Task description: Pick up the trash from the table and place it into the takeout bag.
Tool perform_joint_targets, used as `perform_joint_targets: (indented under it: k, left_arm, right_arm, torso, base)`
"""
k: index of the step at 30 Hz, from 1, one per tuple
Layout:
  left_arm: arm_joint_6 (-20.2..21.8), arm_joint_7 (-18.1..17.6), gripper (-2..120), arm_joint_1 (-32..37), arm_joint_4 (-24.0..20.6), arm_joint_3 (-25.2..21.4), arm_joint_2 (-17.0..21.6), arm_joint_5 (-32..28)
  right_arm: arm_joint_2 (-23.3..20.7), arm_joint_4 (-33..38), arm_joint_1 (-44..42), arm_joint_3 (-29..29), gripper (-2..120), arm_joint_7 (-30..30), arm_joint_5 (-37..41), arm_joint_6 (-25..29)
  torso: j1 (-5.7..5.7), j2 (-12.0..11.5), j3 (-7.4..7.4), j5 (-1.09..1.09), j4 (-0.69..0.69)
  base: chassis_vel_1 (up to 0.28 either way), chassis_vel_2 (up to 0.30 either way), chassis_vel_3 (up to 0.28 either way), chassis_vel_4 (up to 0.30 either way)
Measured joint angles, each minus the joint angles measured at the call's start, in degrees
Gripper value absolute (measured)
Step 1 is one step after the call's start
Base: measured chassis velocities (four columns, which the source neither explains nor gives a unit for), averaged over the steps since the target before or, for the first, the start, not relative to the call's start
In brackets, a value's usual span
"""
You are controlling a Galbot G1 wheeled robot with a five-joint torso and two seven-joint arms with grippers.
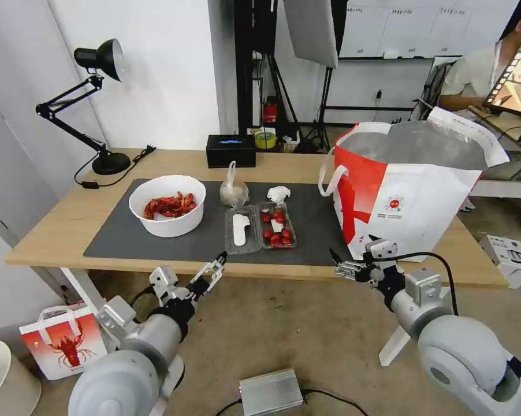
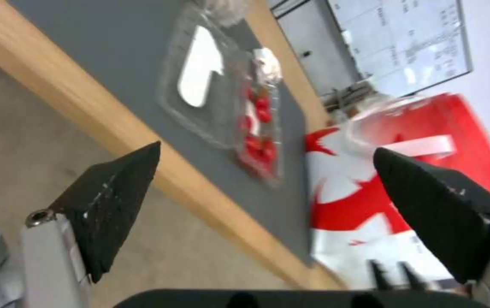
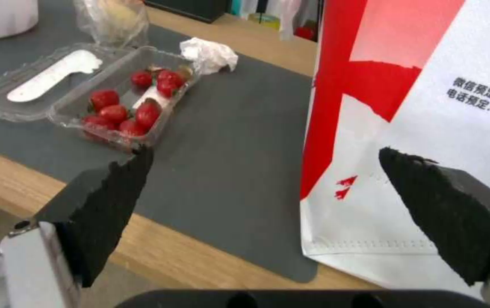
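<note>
On the dark mat of the table (image 1: 70, 222) stand a white bowl (image 1: 168, 205) of red shells, a small knotted clear bag (image 1: 233, 190), a crumpled tissue (image 1: 278, 193) and an open clear box (image 1: 260, 228) holding small red strawberries (image 3: 116, 113). The takeout bag (image 1: 410, 196) stands open at the table's right end. My left gripper (image 1: 213, 270) hangs open just before the table's front edge, below the clear box (image 2: 216, 98). My right gripper (image 1: 337, 263) is open too, at the front edge beside the takeout bag (image 3: 427, 107). Both hold nothing.
A black desk lamp (image 1: 99, 104) stands at the back left, a black rectangular box (image 1: 231, 150) at the back middle. On the floor are a lobster-print bag (image 1: 61, 341), a silver unit (image 1: 271, 393) and a white carton (image 1: 509, 257).
</note>
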Motion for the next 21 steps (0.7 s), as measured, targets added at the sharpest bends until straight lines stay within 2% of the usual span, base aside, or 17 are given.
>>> perform_joint_targets:
  k: [7, 13, 15, 21]
  left_arm:
    - [-1.7, -2.7, 100, -3.5, -0.4, -1.4, -0.5, -12.3]
    - [-2.9, -4.1, 100, -5.2, 0.1, -1.5, -1.2, -16.2]
    - [-3.4, -5.5, 100, -6.3, 0.5, -2.1, -1.7, -18.9]
    - [-3.7, -6.3, 100, -6.7, 1.1, -2.5, -2.6, -20.3]
  right_arm:
    - [0.1, -0.1, 0.1, 0.0, 100, -0.9, -0.1, 1.1]
    - [0.2, -0.5, 0.6, -0.2, 100, -2.5, -0.1, 3.5]
    - [0.3, -0.5, 0.7, -0.3, 100, -2.7, -0.1, 3.7]
    - [1.1, -0.6, 0.6, -0.8, 100, -2.7, -0.5, 3.8]
  torso:
    - [0.0, 0.0, 0.0, 0.0, 0.0]
    - [0.0, 0.0, 0.0, 0.0, 0.01]
    - [0.0, 0.0, 0.0, 0.0, 0.0]
    - [0.0, 0.0, 0.0, 0.0, 0.0]
  base:
    - [0.0, 0.0, 0.0, 0.0]
    - [0.0, 0.0, 0.0, 0.0]
    - [0.0, 0.0, 0.0, 0.0]
    - [0.0, 0.0, 0.0, 0.0]
